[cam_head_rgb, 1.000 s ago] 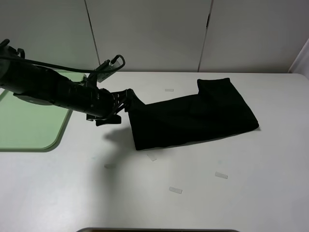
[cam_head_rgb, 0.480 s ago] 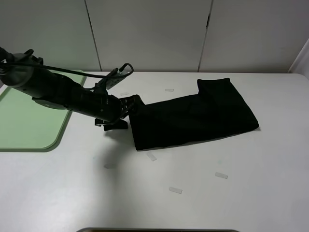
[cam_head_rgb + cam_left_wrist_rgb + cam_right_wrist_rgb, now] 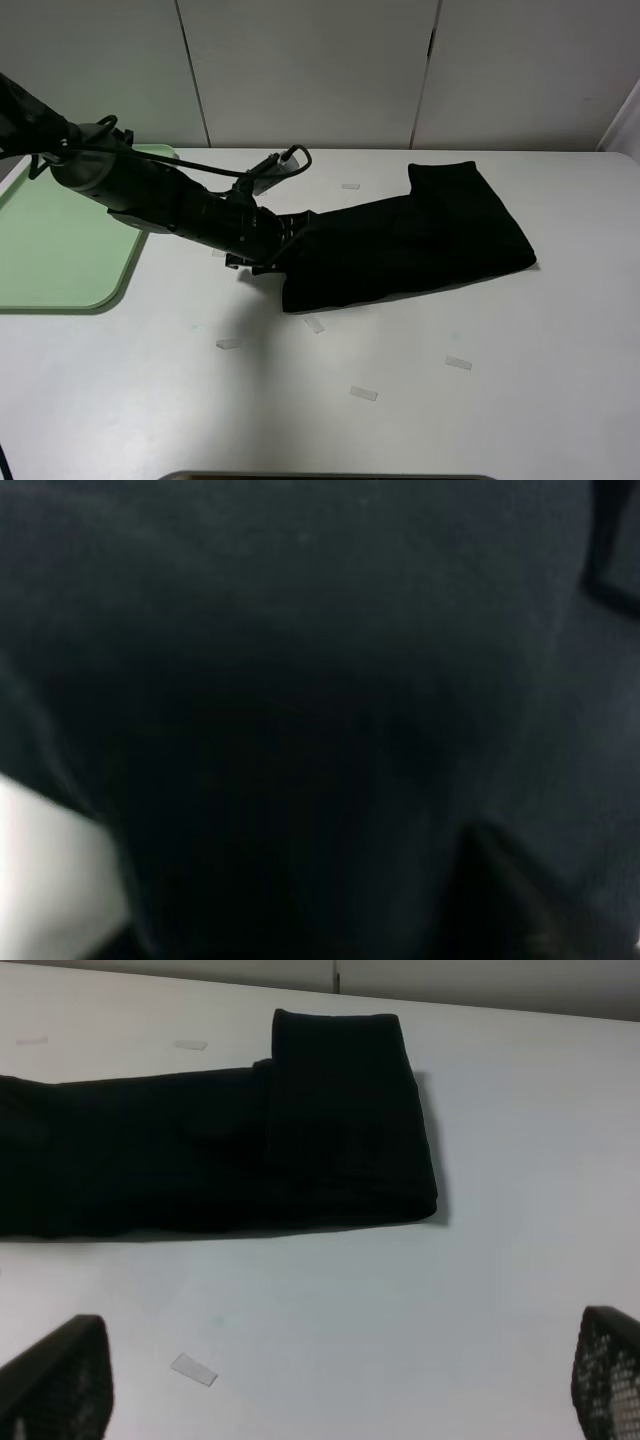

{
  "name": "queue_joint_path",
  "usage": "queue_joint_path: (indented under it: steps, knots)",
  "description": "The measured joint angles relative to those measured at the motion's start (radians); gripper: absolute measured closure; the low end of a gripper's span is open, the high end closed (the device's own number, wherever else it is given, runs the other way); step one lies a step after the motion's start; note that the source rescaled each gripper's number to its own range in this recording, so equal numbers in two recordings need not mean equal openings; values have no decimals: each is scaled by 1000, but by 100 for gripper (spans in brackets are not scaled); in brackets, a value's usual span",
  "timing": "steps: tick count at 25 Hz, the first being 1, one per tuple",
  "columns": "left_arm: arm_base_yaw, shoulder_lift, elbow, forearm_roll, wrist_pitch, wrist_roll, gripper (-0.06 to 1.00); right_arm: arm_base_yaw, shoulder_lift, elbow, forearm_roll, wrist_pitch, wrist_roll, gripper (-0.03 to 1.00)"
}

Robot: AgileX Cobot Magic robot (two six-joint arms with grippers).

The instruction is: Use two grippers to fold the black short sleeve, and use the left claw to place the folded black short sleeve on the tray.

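Observation:
The black short sleeve (image 3: 420, 240) lies folded into a long strip across the middle of the white table, with no print showing. My left claw (image 3: 283, 243) is down at the strip's left end, black against black cloth, so its jaws cannot be made out. The left wrist view is filled with the dark fabric (image 3: 300, 680) at close range. The right wrist view shows the shirt (image 3: 300, 1150) from above. There my right gripper (image 3: 330, 1375) hangs open over bare table, well clear of the shirt, with its mesh fingertips (image 3: 60, 1380) far apart. The pale green tray (image 3: 60, 250) sits at the left edge.
Small paper scraps lie on the table: one (image 3: 314, 324) just below the shirt's left end, others at the front (image 3: 363, 393), (image 3: 458, 362) and one near the back (image 3: 350, 186). A loose cable loop (image 3: 290, 157) rises from the left arm. A white wall stands behind the table.
My left arm has swung right and lower, bringing its claw from beside the shirt's left corner onto that end. The shirt's right part has not moved.

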Motion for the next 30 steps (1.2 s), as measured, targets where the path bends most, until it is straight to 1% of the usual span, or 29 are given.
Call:
queue_joint_path:
  steps: [3,4,7,9,12,13,15,18,21,24,25,26,28,30]
  knots:
    - [-1,4,0,0,-9,-3,81,0,0,0,-1,0,0,-3]
    - [-1,4,0,0,-8,-3,85,0,0,0,-1,0,0,-3]
    - [6,4,0,9,9,-8,86,0,0,0,-1,0,0,-3]
    - [22,-6,5,57,28,-32,86,0,0,0,-1,0,0,-3]
    - [60,-45,9,195,54,-121,88,0,0,0,-1,0,0,-3]
    - [79,-60,9,260,58,-154,88,0,0,0,-1,0,0,-3]
    - [116,-101,9,398,67,-252,89,0,0,0,-1,0,0,-3]
    - [174,-155,10,646,86,-415,89,0,0,0,-1,0,0,-3]
    - [231,-202,10,876,126,-579,89,0,0,0,-1,0,0,-3]
    - [272,-247,10,1060,181,-706,90,0,0,0,-1,0,0,-3]
    - [280,-265,10,1104,191,-739,90,0,0,0,-1,0,0,-3]
    - [284,-286,10,1129,198,-764,90,0,0,0,-1,0,0,-3]
    - [285,-330,10,1150,202,-786,90,0,0,0,-1,0,0,-3]
    - [277,-380,10,1152,200,-793,90,0,0,0,-1,0,0,-3]
